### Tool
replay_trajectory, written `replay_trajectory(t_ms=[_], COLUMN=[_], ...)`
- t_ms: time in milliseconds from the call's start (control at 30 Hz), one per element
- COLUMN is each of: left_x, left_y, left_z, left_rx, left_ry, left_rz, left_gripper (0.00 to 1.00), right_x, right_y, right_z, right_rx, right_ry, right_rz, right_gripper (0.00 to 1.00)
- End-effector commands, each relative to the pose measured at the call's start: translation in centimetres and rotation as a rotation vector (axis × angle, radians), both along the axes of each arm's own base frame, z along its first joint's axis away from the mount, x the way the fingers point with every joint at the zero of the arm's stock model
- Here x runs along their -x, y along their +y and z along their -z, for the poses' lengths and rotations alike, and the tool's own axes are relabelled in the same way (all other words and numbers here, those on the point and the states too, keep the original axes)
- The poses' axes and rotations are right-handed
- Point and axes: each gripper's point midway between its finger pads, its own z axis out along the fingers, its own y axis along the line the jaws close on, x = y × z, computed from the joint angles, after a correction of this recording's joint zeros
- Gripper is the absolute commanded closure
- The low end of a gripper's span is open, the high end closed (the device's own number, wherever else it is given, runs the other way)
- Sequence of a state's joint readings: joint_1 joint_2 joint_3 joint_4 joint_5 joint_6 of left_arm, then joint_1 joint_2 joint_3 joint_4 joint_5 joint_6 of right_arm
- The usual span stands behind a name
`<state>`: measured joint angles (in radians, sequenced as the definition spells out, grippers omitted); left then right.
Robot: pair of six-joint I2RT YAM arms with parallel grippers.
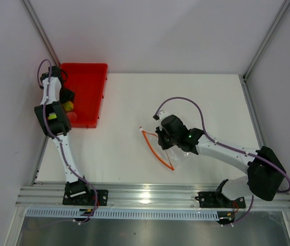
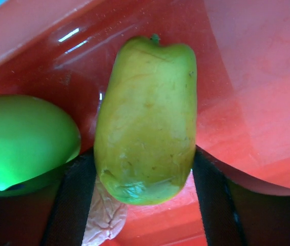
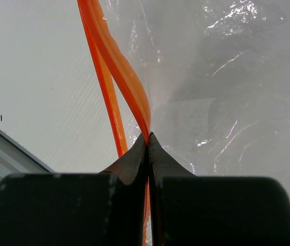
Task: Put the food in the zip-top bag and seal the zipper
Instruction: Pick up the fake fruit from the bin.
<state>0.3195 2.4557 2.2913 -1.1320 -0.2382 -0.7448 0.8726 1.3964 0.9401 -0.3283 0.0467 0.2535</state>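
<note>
A yellow-green toy fruit (image 2: pixel 147 118) lies in the red tray (image 2: pixel 257 77), and a green one (image 2: pixel 22 138) sits to its left. My left gripper (image 2: pixel 142 156) reaches down into the tray (image 1: pixel 86 77), its two dark fingers pressed against either side of the yellow fruit (image 1: pixel 69 106). A pinkish-orange fruit (image 1: pixel 73 117) shows just below it. The clear zip-top bag (image 1: pixel 178 154) lies mid-table. Its orange zipper (image 1: pixel 155 148) curves off to the left. My right gripper (image 3: pixel 148 136) is shut on the zipper strip (image 3: pixel 124 77), and the crinkly film of the bag (image 3: pixel 227 77) spreads to the right.
A pale wrinkled piece (image 2: pixel 104 215) lies on the tray floor under the yellow fruit. The tray stands at the table's far left corner, against the wall frame. An aluminium rail (image 1: pixel 150 195) runs along the near edge by the arm bases.
</note>
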Motion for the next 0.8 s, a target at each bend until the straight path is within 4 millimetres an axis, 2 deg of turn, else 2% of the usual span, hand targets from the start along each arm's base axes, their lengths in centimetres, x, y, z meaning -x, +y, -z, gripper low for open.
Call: replay_trajectory(t_ms=[0,167,233,267,400,433,500,533,667,700,767], left_x=[-0.8,-1.1,-0.5,-0.3,-0.7,-0.7,-1.1,-1.3,-1.5,-1.1,-0.9], left_y=[0.4,0.4,0.3,0.3,0.3,0.2,-0.1,-0.1,-1.1,-1.3,-2.2], left_z=[-1.3,-2.0,-1.7,-1.2,-3.4,-3.8,-4.8,-6.0,-9.0,-8.8,-11.0], left_rx=[0.007,-0.007,-0.005,-0.008,-0.038,-0.044,-0.052,-0.067,-0.095,-0.096,-0.106], left_ry=[-0.046,-0.083,-0.069,-0.065,-0.129,-0.137,-0.166,-0.189,-0.242,-0.235,-0.289], left_rz=[-0.011,0.005,0.005,0.010,0.035,0.048,0.074,0.093,0.121,0.121,0.134], left_gripper=[0.29,0.43,0.46,0.52,0.75,0.87,0.99,0.99,0.99,0.99,0.99], right_x=[-0.5,-0.6,-0.7,-0.8,-0.9,-0.9,-1.1,-1.2,-1.6,-1.8,-1.7], right_y=[0.6,0.6,0.5,0.5,0.2,0.1,0.2,0.1,0.3,0.4,0.6], right_z=[-0.4,-0.5,-0.7,-0.9,-1.4,-1.3,-1.7,-1.7,-2.7,-3.1,-3.4], right_rx=[-0.029,-0.024,-0.020,-0.020,-0.016,-0.009,-0.009,-0.004,-0.006,-0.015,-0.020], right_ry=[-0.012,-0.014,-0.016,-0.019,-0.032,-0.034,-0.042,-0.045,-0.062,-0.068,-0.067], right_rz=[0.005,0.006,0.012,0.015,0.024,0.025,0.028,0.029,0.035,0.036,0.035], right_gripper=[1.00,1.00,1.00,1.00,1.00,1.00,1.00,1.00,1.00,1.00,1.00])
